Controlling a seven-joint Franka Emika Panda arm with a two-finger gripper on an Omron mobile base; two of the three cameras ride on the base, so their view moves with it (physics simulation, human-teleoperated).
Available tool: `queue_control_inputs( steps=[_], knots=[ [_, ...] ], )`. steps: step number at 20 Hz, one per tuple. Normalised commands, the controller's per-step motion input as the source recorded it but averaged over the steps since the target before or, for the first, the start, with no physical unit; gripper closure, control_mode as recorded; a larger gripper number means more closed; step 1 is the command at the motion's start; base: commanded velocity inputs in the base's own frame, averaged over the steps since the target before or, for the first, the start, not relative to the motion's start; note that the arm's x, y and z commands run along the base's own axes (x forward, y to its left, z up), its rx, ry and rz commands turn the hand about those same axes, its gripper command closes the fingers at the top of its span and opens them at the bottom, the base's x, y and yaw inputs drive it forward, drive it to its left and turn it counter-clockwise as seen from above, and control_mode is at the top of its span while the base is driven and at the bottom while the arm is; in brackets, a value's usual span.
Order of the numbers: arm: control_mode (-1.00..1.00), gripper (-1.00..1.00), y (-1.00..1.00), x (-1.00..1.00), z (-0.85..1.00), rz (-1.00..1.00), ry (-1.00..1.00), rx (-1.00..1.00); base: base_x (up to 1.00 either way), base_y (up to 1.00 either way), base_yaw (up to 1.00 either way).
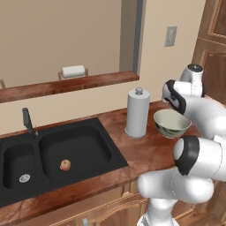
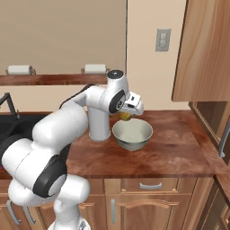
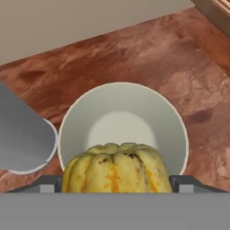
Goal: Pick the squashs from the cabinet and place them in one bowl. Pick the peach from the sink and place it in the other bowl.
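The pincer (image 2: 126,116) hangs over the pale bowl (image 2: 132,134), its jaws spread wide and clamped on the yellow squash (image 3: 117,168), which fills the space between them in the hand view. In that view the ribbed squash sits at six o'clock, and the pale bowl lies directly beneath it, its hollow bare. From the right base view the squash shows as a small yellow patch under the hand, just above the bowl's rim at about eleven o'clock.

The bowl rests on the reddish-brown tabletop (image 2: 179,150). Just beside it, at nine o'clock in the right base view, stands the paper towel roll (image 1: 138,112), upright and partly hidden by the arm in that view.

Farther out, at nine o'clock from the roll in the left base view, the black sink (image 1: 53,154) is set into the tabletop. The peach (image 1: 65,165) lies on the floor of its larger basin, near the front wall, well apart from the bowl. The short black faucet (image 1: 28,121) rises behind the divider between the basins. At the upper right of the right base view, the wooden cabinet (image 2: 204,54) hangs on the wall.
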Motion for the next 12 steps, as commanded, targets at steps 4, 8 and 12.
queue_control_inputs(
  steps=[4, 8, 12],
  knots=[
    [-1.0, 1.0, -0.04, 0.29, -0.01, 0.0, 0.0, 0.0, 0.0, 0.0, 0.0],
    [-1.0, 1.0, 0.0, 0.21, -0.02, 0.0, 0.0, 0.0, 0.0, 0.0, 0.0],
    [-1.0, 1.0, 0.0, 0.11, -0.18, 0.0, 0.0, 0.0, 0.0, 0.0, 0.0]
  ],
)
